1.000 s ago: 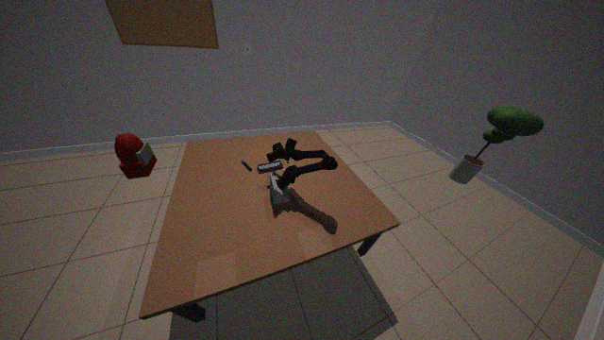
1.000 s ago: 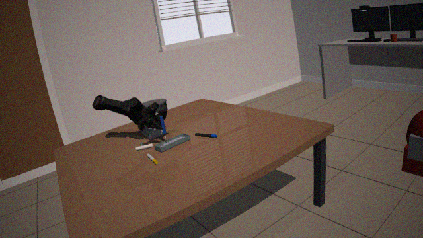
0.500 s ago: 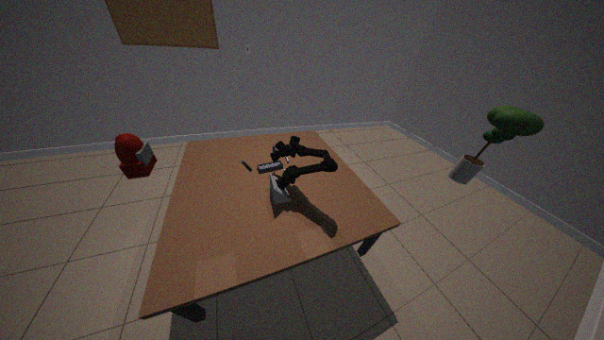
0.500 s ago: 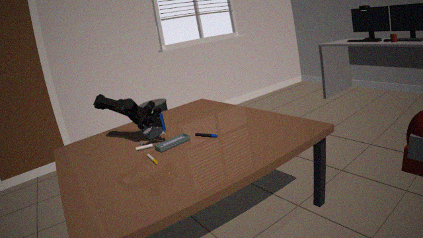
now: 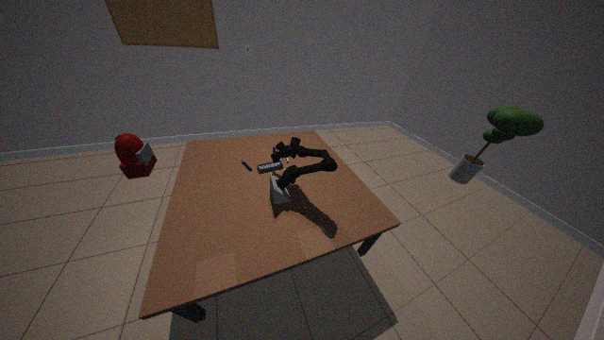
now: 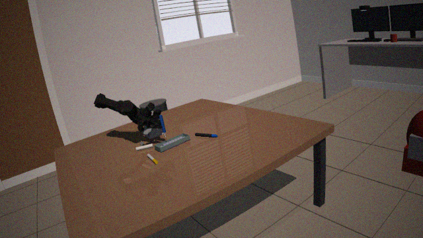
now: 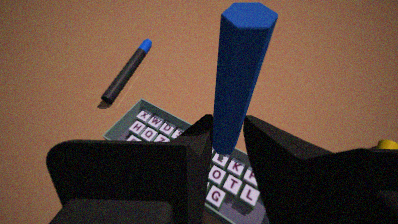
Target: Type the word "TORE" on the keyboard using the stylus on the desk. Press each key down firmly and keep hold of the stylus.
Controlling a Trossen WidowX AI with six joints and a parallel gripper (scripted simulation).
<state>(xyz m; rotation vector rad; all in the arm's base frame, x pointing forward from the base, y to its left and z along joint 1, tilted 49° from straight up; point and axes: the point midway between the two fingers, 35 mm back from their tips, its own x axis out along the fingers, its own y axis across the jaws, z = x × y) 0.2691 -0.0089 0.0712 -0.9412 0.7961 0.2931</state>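
Gripping the blue stylus [image 6: 162,123] [image 7: 239,75], the fingers are standing slightly apart, closed on its shaft at lower centre of the wrist frame. The stylus is pointing its blue butt end to upper centre there; in the exterior view it is standing near-upright, left of centre. The keyboard [image 5: 269,167] [image 6: 172,143] [image 7: 120,130] is lying beyond the fingers, running from left of centre toward the bottom of the wrist frame, partly hidden by them. O, T, L and G keys are showing between the fingers. Whether the tip is touching a key, cannot tell. A black marker with blue end [image 5: 246,165] [image 6: 205,135] [image 7: 125,74] is lying upper left in the wrist frame, apart from the keyboard. In the exterior view, a white marker [image 6: 144,147] and a yellow-ended marker [image 6: 152,158] are resting on the worktop [image 5: 212,227] [image 6: 231,172], lower left of centre. The arm [image 5: 326,161] [image 6: 123,108] is bending at frame centre in the top view.
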